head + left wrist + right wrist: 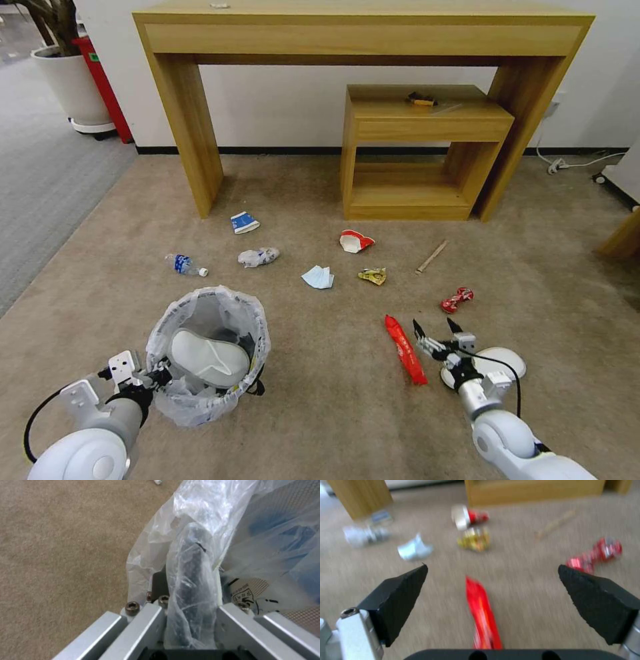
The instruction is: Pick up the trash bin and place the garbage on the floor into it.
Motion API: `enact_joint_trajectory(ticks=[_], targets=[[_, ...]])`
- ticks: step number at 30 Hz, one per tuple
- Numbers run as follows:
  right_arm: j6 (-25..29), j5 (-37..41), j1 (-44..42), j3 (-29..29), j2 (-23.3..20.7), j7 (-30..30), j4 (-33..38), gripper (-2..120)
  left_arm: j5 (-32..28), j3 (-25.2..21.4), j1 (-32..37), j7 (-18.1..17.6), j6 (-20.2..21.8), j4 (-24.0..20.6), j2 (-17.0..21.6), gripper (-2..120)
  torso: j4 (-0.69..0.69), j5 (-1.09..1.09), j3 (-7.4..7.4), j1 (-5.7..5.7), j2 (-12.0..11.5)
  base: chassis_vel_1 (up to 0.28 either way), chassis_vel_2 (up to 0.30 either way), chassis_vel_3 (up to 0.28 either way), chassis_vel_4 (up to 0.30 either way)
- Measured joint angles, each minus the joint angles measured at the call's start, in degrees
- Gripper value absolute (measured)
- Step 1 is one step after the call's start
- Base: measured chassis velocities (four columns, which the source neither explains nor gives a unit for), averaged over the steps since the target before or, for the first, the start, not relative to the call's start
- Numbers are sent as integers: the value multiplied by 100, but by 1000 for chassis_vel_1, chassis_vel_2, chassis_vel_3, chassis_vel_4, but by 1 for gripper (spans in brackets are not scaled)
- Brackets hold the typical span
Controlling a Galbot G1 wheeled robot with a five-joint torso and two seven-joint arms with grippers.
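Bin lower left of head frame, slipper inside, rim pinched by left tool. Right tool lower right, spread above floor, beside red wrapper.

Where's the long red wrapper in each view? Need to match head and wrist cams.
Head view: the red wrapper lies on the carpet right of centre, just beside the open right gripper.
Left wrist view: I can't find it; the trash bin rim and its bag, clamped in the left gripper, are there.
Right wrist view: lower centre, between the open fingers.
Shared landmark: the crushed red can.
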Motion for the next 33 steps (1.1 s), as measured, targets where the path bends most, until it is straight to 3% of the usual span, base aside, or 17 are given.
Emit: enact_joint_trajectory(ticks=[33], targets=[[-215,281,1169,-1272,589,-109,-2054,97,-20,-30,134,-4,-5,-343,-65,0,0,-1,0,0,0,0,0,0,0]])
